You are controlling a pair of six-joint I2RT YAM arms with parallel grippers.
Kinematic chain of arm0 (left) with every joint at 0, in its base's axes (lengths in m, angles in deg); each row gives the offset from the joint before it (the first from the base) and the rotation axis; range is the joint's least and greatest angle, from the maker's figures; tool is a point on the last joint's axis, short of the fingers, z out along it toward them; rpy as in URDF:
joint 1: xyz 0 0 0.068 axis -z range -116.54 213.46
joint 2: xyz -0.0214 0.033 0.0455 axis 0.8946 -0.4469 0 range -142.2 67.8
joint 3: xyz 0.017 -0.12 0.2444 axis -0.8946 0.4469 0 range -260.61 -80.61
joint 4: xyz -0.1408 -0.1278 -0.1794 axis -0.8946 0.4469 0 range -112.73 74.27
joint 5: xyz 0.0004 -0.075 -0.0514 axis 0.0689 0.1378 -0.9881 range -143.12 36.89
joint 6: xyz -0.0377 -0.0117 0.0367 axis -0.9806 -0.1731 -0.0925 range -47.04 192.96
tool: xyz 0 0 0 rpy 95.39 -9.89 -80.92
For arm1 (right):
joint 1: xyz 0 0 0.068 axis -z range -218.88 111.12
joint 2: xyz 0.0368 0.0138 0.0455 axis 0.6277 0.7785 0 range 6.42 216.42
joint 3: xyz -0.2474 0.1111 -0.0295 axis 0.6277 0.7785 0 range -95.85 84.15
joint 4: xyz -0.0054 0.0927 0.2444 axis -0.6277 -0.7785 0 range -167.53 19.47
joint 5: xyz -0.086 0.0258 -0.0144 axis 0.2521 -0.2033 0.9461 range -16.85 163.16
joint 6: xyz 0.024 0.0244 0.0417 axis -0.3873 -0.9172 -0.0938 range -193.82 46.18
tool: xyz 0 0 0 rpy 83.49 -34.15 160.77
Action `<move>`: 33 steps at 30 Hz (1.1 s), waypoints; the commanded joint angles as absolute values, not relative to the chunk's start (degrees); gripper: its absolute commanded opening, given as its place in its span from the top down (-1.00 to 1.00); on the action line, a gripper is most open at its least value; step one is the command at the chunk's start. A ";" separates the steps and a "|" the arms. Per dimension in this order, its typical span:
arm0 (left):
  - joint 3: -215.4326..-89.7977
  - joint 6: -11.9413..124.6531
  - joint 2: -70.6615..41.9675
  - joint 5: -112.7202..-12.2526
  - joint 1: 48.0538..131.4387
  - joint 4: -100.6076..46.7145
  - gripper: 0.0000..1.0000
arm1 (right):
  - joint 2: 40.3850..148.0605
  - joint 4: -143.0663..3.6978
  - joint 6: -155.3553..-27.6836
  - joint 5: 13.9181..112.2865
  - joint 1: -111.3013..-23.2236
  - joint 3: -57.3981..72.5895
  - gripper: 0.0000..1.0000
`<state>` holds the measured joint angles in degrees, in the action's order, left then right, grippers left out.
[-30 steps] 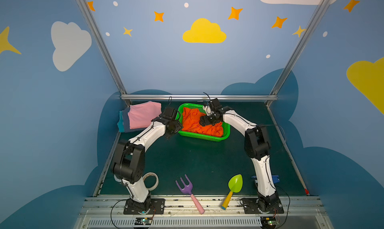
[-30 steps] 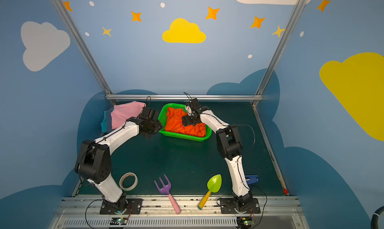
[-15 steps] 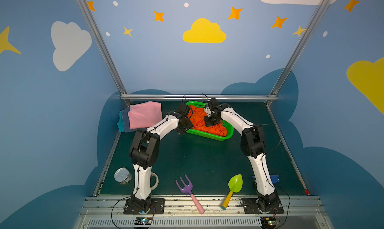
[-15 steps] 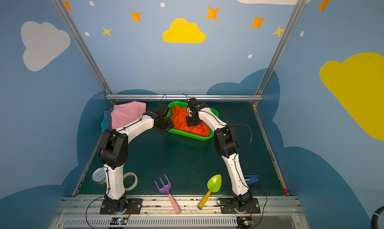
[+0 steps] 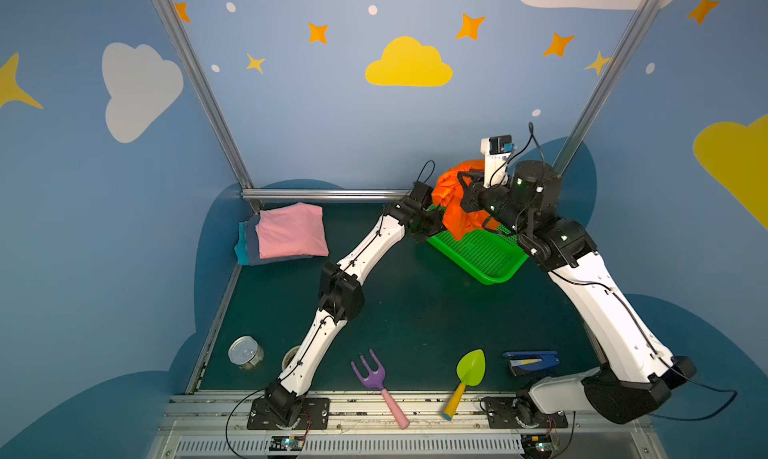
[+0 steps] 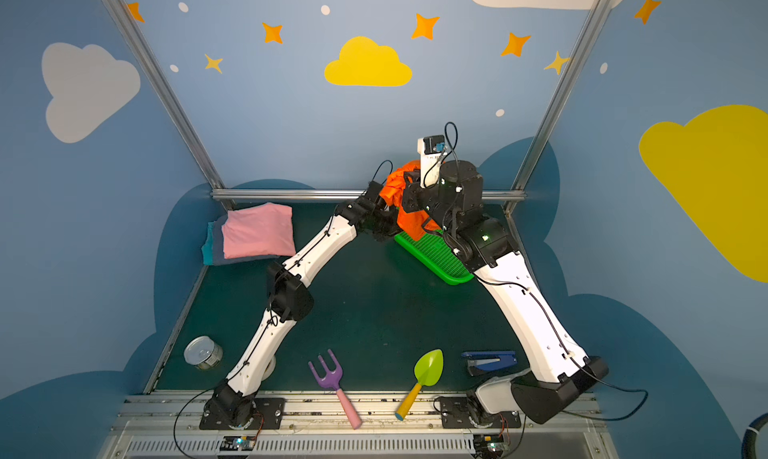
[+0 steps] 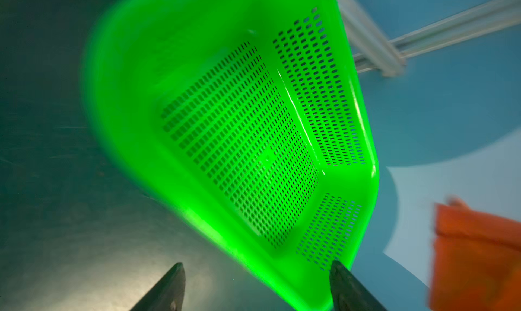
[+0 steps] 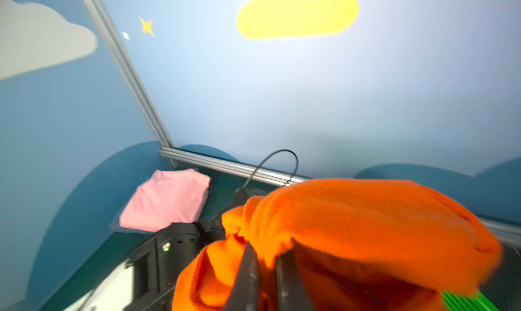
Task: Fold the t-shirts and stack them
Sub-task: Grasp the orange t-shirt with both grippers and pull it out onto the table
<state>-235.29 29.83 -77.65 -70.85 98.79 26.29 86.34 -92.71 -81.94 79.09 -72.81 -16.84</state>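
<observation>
First, writing: any print on the side of the tin can, at the front left of the desk, is too small for us to read.

Containers: we log one, the green perforated basket, at the back of the desk, right of centre in both top views. In the left wrist view its slotted floor and walls show bare.

Orange t-shirt: bunched and held in the air over the basket's far end. Its lower folds hang down in front of the far rim; we cannot tell whether they touch the plastic.

Right gripper: fingers pressed together on a fold of the orange t-shirt, with cloth draped over them in the right wrist view.

Left gripper: at the basket's far left corner, just beside the hanging cloth. Its fingers are spread, holding nothing, with the basket's corner rim between them. We cannot judge contact with the rim.

Stack, back left corner, well apart from the basket: pink t-shirt on top, grey-blue t-shirt beneath, teal t-shirt lowest, the lower two showing only as edges.

Front of desk: a tape roll partly hidden behind the left arm, a purple toy rake, a green trowel with a yellow handle, and a blue stapler.
</observation>
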 commanded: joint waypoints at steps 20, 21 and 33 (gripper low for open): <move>-164.35 25.64 -25.33 -60.55 74.18 13.75 -0.77 | 103.58 -98.53 -80.72 76.42 -79.55 -14.06 -0.33; -164.85 25.64 -26.34 -61.33 74.18 13.75 -0.76 | 102.78 -99.25 -80.87 80.19 -79.27 -11.97 -0.44; -174.96 27.98 -41.18 -68.49 78.20 15.78 -0.74 | 101.91 -109.22 -74.77 98.67 -65.99 2.77 -0.63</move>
<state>-173.28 26.88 -39.86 -65.91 77.32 14.75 101.75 -105.04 -75.64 96.47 -68.62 1.65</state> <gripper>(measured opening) 0.874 0.819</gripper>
